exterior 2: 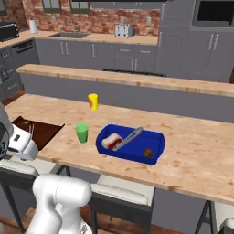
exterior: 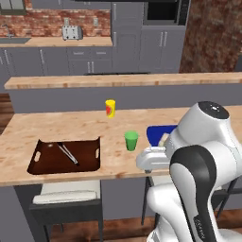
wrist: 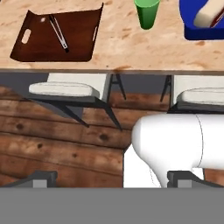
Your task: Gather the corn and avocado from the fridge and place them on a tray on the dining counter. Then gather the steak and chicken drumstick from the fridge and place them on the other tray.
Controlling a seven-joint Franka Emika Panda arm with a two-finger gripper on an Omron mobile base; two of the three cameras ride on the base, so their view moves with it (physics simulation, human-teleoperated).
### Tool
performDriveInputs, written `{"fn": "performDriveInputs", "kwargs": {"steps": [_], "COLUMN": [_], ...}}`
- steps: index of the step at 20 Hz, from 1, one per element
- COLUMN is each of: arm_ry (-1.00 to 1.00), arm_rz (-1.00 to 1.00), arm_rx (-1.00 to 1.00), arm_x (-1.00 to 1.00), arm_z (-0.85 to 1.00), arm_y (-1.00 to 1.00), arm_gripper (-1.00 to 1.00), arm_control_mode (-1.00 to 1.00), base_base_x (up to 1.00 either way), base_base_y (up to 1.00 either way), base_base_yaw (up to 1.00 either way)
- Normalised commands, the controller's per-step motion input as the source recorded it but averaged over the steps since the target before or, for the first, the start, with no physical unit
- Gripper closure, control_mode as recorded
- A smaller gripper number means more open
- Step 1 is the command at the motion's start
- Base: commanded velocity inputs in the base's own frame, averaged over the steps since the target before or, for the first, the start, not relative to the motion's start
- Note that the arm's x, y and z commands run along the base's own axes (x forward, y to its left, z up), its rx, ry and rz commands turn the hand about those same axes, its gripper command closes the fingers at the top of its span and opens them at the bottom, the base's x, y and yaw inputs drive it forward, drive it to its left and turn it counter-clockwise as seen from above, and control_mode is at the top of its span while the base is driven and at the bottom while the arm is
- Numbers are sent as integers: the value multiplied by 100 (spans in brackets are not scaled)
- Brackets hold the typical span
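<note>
A dark brown tray point(exterior: 42, 163) lies on the dining counter point(exterior: 71, 127) at the left, with metal tongs point(exterior: 68, 153) in it. To its right stands a blue tray point(exterior 2: 155, 148) holding a pale, red-edged steak point(exterior 2: 111, 140), a second pair of tongs point(exterior 2: 130, 137) and a small brown piece point(exterior 2: 148, 153) too small to identify. My gripper point(wrist: 113, 180) hangs open and empty in front of the counter's near edge, between the two trays and just above counter height. The hand view looks back at the brown tray point(wrist: 57, 37) and the blue tray point(wrist: 192, 30). The corn, avocado and fridge are out of view.
A green cup point(exterior: 131, 140) stands between the trays, and a yellow can point(exterior: 110, 108) sits farther back. Stools point(wrist: 65, 89) are tucked under the counter's near edge. Behind it runs a higher counter point(exterior: 118, 80), then grey cabinets with a toaster point(exterior: 72, 32).
</note>
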Motion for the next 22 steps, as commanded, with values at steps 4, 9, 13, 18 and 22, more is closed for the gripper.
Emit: {"fn": "performDriveInputs", "kwargs": {"steps": [4,9,13,18,22], "arm_ry": [0,0,0,0,0], "arm_rz": [0,0,0,0,0], "arm_rx": [0,0,0,0,0], "arm_x": [0,0,0,0,0], "arm_z": [0,0,0,0,0], "arm_y": [0,0,0,0,0], "arm_gripper": [-100,-100,-100,-100,-100], "arm_control_mode": [100,100,100,100,100], "base_base_x": [-64,-74,-41,-4,22], "base_base_y": [63,95,100,100,100], "base_base_yaw": [13,21,14,6,0]}}
